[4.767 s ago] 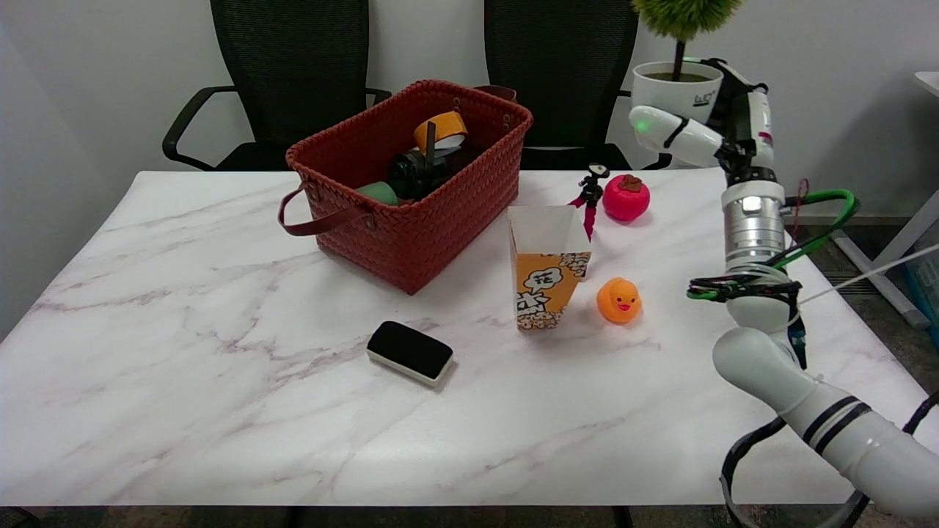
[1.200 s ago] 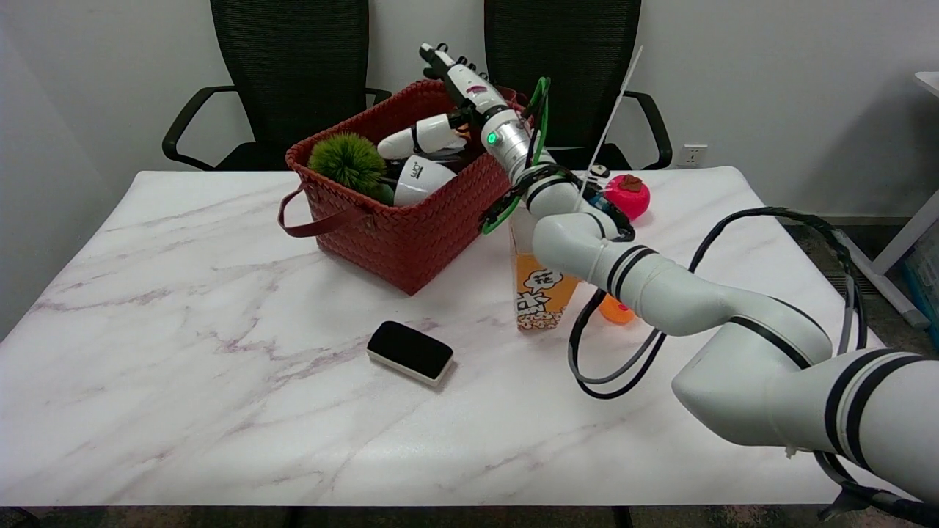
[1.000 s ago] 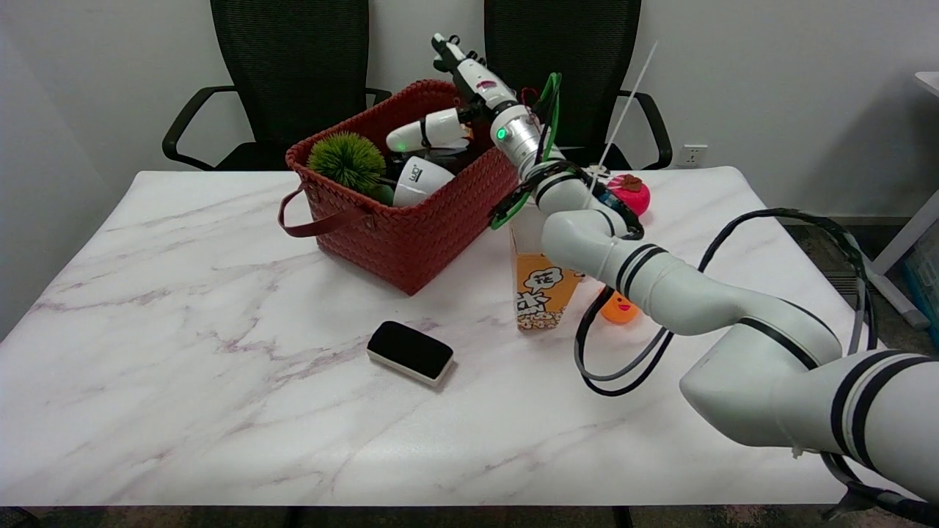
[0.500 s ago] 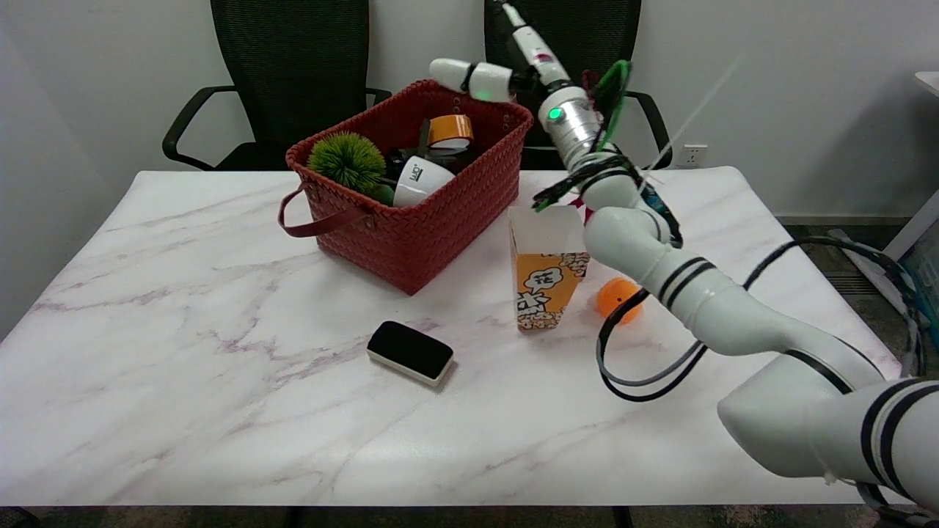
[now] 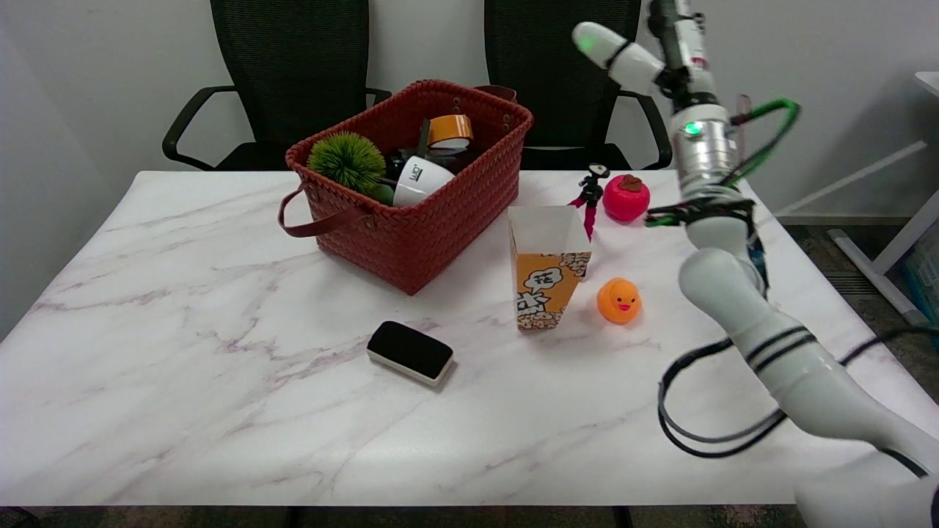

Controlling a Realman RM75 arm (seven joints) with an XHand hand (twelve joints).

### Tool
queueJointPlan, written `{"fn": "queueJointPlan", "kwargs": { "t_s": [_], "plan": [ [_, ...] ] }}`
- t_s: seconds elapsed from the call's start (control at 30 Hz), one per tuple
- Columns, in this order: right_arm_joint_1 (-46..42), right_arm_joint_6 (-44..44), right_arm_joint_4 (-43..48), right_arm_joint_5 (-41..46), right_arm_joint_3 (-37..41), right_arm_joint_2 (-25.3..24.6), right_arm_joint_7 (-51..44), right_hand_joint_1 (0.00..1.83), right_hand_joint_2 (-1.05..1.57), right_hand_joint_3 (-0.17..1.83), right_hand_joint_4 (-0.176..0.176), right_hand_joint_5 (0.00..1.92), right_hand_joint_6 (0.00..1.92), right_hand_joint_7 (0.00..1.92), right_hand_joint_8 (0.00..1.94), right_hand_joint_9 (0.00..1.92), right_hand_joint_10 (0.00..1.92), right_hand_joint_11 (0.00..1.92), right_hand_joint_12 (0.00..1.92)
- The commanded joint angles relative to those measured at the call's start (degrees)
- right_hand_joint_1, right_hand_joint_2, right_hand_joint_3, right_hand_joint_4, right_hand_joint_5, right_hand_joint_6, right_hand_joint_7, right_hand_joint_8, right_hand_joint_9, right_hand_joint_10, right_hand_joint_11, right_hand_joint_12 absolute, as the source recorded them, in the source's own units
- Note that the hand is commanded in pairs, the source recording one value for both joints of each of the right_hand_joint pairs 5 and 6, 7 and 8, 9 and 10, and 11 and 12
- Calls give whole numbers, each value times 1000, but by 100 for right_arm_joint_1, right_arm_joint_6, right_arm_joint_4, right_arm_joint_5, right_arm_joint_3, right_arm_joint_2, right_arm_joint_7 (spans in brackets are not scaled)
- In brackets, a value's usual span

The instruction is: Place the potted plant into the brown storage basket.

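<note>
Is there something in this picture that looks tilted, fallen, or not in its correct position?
Yes. The potted plant lies tipped over inside the brown storage basket: its white pot points right, its green ball of foliage left, resting on the other things there. The popcorn box stands upright.

This looks like an office or a meeting room. Two black mesh office chairs (image 5: 293,73) stand behind the far edge of the marble-patterned bench (image 5: 183,352), before a plain white wall (image 5: 829,73). A white desk corner (image 5: 928,81) shows at right.
</note>
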Motion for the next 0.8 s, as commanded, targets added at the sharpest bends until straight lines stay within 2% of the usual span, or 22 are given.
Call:
{"fn": "queueJointPlan", "kwargs": {
  "t_s": [0.03, 0.5, 0.8],
  "plan": [
    [-2675, 1715, 1813, 739, 1789, 341, -267, 663, 685, -142, 0, 0, 0, 114, 114, 154, 154, 187, 187],
    [-3250, 2228, 1602, 691, 1713, 321, -179, 684, 656, -175, 0, 0, 0, 144, 144, 179, 179, 211, 211],
    [-3293, 2445, 1617, 674, 1473, 361, -117, 688, 659, -175, 0, 0, 0, 156, 156, 188, 188, 219, 219]
  ]
}}
